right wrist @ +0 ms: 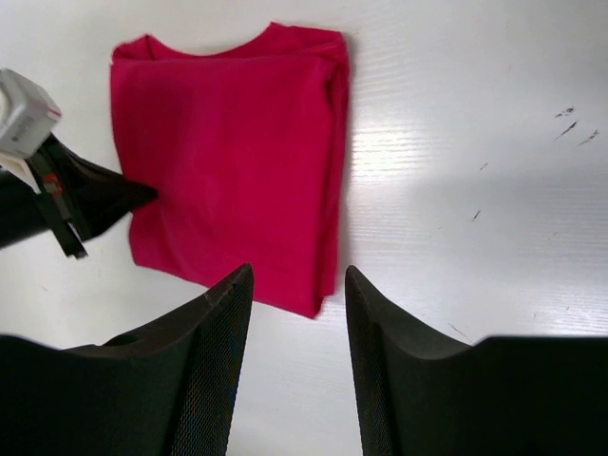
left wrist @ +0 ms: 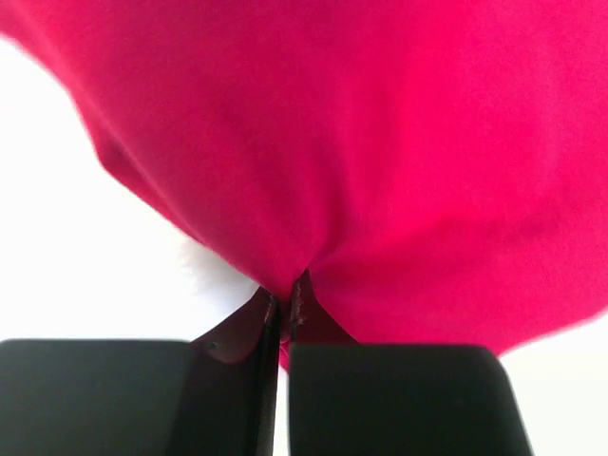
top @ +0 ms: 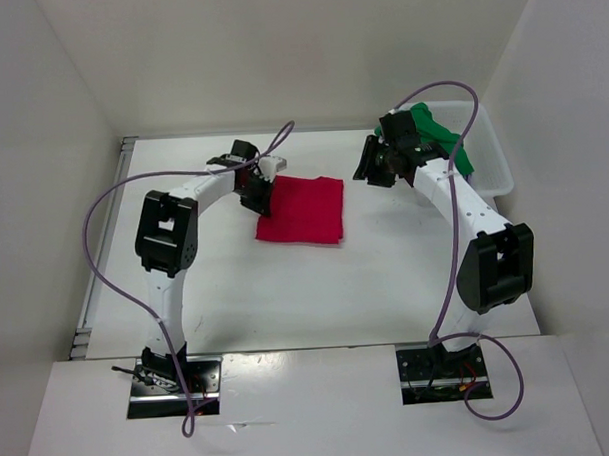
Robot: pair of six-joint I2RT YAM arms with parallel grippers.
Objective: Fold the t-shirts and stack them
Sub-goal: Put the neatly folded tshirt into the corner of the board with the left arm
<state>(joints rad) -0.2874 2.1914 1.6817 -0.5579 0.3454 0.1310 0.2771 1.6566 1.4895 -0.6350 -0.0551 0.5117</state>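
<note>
The red t-shirt lies folded into a rectangle on the white table; it fills the left wrist view and shows in the right wrist view. My left gripper is shut on its left edge, pinching the cloth between the fingertips. My right gripper is open and empty, to the right of the red shirt and raised off the table; its fingers frame the shirt's corner. The green t-shirt lies in the white basket behind the right arm. The lavender shirt is out of view.
A white plastic basket stands at the back right against the wall. White walls close in the table on the left, back and right. The left gripper's tip shows in the right wrist view.
</note>
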